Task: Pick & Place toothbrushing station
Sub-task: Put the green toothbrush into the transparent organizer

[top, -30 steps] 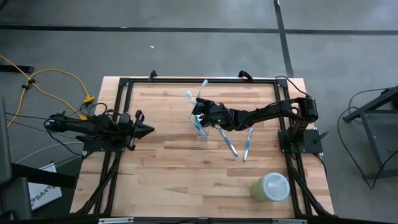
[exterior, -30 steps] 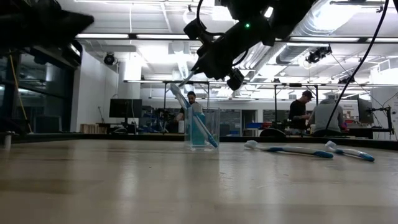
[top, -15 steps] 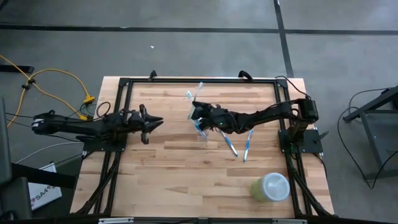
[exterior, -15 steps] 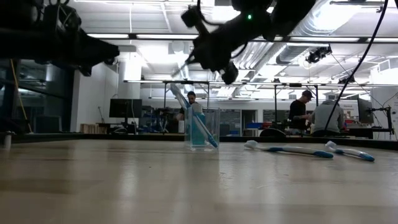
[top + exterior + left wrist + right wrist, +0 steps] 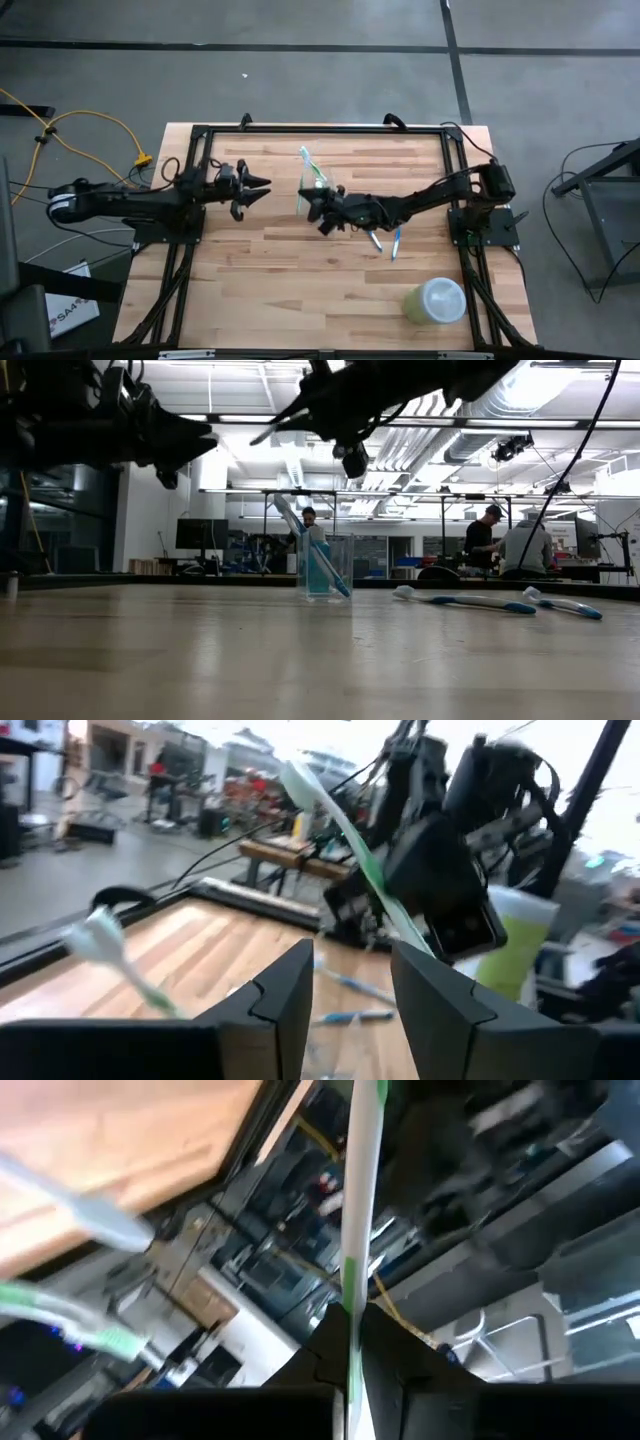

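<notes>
High view: overhead, looking straight down on the whole wooden tabletop [image 5: 290, 260] and surrounding floor. Low view: at tabletop height, looking level across it into the room behind. Wrist views: close, looking forward past each arm's own fingers. High and low views share the clear cup [image 5: 312, 200] [image 5: 325, 565].

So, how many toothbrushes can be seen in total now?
5 toothbrushes: two lying on the table, two standing in the clear cup, one held in the right gripper. The cup may hide more.
</notes>
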You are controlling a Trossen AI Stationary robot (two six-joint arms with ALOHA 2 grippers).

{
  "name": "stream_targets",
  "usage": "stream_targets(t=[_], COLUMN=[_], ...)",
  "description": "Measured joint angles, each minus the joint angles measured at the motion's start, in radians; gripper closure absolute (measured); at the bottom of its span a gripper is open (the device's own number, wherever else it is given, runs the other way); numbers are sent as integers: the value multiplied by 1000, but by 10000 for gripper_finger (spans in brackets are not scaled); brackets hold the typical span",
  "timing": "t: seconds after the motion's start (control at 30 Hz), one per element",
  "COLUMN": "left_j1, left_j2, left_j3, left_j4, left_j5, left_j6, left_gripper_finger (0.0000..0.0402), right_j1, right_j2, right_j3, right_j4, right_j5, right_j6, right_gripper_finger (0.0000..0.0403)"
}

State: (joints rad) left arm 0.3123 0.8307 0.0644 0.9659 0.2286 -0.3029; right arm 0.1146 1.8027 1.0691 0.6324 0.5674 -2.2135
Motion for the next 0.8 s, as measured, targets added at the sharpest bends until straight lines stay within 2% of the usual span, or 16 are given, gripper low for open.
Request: stream_targets(t=[0.2,0.33,0.47,0.63,0.8], left_j1=[70,80,80,79,78], left_j2=[114,198,291,405,490], left_j3=[16,65,141,220,241], left_j4=[151,157,159,221,337], left_j5=[161,217,286,340,367], left_j6=[-68,-88,-91,-92,-123], left_gripper_finger=[268,268,268,268,268], right_j1=[37,47,53,52,52], right_j2=[0,0,0,0,0], right_j3=[0,0,0,0,0], right_j4=[-62,-87,-83,-84,-84], right_j5=[-12,-78,-95,-88,-75], right_j6=[41,42,43,43,43], right_gripper_finger=[399,399,399,399,399])
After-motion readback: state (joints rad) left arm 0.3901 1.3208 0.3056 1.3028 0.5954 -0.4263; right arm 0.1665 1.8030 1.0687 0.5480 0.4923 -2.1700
